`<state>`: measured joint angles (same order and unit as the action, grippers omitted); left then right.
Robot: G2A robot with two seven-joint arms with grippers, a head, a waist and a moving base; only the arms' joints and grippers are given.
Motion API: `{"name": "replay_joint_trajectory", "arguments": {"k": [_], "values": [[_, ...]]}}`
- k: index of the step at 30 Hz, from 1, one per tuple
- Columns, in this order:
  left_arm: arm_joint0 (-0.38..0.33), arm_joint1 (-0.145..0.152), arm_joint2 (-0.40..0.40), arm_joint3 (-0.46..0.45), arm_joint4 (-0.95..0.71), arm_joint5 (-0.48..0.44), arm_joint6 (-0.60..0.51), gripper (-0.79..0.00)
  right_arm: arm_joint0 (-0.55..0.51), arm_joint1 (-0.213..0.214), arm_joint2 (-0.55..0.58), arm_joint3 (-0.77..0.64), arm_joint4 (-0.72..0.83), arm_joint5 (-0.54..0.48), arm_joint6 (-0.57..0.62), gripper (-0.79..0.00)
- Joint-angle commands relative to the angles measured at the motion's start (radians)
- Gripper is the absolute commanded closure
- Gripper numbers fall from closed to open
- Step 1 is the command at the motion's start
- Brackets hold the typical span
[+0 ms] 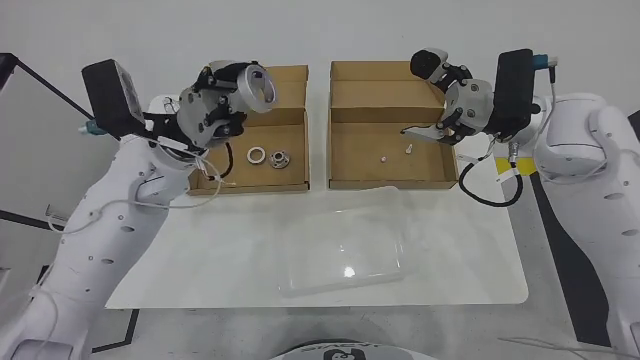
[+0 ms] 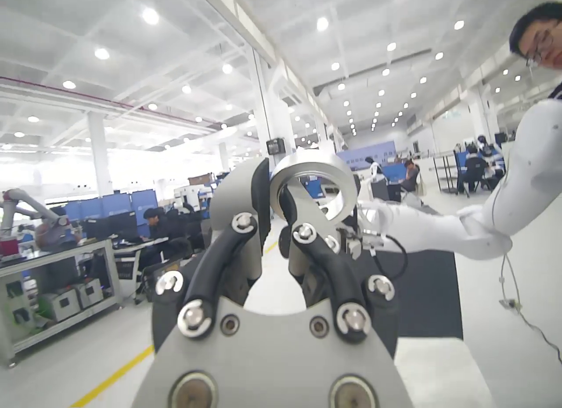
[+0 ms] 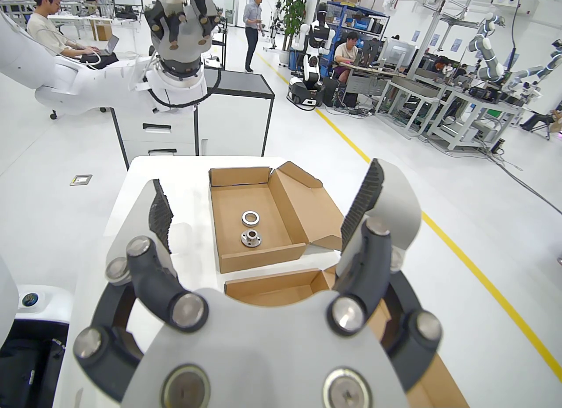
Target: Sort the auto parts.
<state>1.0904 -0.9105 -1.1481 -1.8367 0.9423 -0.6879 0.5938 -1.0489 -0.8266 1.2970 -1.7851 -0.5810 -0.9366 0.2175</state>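
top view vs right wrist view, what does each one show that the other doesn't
Top view adds: a clear plastic tray on the white table, and two small pale parts in the right brown cardboard box.
Right wrist view adds: the right hand close up, its ribbed black pads wide apart.
Shared: the left hand raised, shut on a large silver metal ring; the left brown cardboard box holding a small silver ring and a silver flanged hub.
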Motion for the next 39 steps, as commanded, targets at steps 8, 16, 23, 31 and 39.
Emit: {"name": "replay_joint_trajectory", "arguments": {"k": [8, 16, 23, 31, 39], "values": [[0.015, -0.001, 0.006, 0.02, 0.144, -0.018, -0.209, 0.0, 0.0, 0.0, 0.0, 0.0, 0.0, 0.0, 0.0, -0.785], [-0.005, 0.004, -0.01, 0.054, 0.228, -0.077, -0.405, 0.0, 0.0, 0.0, 0.0, 0.0, 0.0, 0.0, 0.0, -0.785], [-0.045, 0.011, -0.023, 0.095, 0.312, -0.164, -0.575, 0.0, 0.0, 0.0, 0.0, 0.0, 0.0, 0.0, 0.0, -0.785], [-0.068, 0.022, -0.038, 0.122, 0.393, -0.241, -0.733, 0.0, 0.0, 0.0, 0.0, 0.0, 0.0, 0.0, 0.0, -0.785], [-0.104, 0.036, -0.029, 0.17, 0.591, -0.324, -0.757, 0.0, 0.0, 0.0, 0.0, 0.0, 0.0, 0.0, 0.0, -0.785]]}}
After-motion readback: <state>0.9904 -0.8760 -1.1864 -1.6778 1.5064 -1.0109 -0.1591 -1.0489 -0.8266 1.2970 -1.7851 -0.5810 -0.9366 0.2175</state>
